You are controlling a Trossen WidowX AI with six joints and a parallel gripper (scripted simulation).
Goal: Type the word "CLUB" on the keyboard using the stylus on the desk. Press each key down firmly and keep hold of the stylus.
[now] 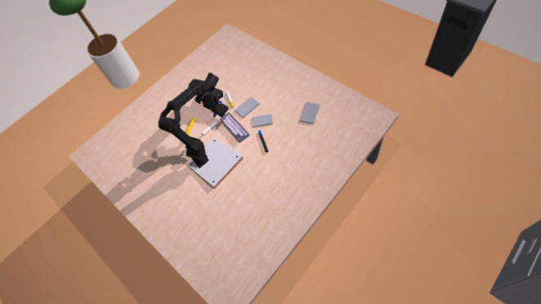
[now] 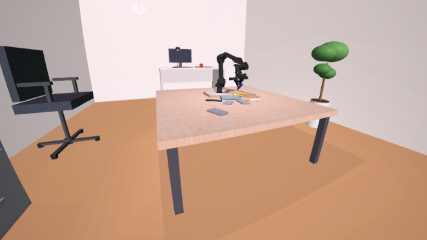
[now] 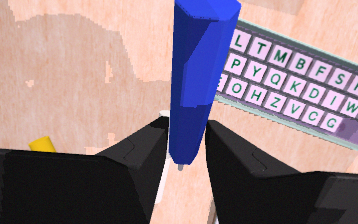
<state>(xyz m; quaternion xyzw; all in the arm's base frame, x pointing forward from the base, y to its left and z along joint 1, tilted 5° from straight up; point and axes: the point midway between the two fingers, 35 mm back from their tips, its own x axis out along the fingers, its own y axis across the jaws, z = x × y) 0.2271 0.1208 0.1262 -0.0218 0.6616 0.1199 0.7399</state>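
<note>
My gripper (image 2: 238, 86) (image 3: 187, 126) is shut on the blue stylus (image 1: 215, 115) (image 2: 240, 86) (image 3: 195, 65), which is tilted, its small grey tip just past the fingertips in the wrist view. The stylus is held above the desk, beside the keyboard. The keyboard (image 1: 234, 127) (image 2: 231, 97) (image 3: 320, 106) lies flat, to the right of the stylus in the wrist view, with green letters on pale keys. The C (image 3: 312, 116), L (image 3: 239, 41) and B (image 3: 300, 63) keys show there. I cannot make out the U key; the view cuts off the keyboard's right end, and the stylus covers part of its left side.
A yellow pen (image 1: 190, 125) (image 2: 240, 93) (image 3: 42, 144) and a white pen (image 1: 210, 128) lie near the arm. A white and yellow pen (image 1: 230, 99) (image 2: 255, 100), a black pen (image 1: 263, 142) (image 2: 213, 100) and grey slabs (image 1: 247, 107) (image 1: 310, 113) lie around the keyboard. The arm stands on a base plate (image 1: 218, 166).
</note>
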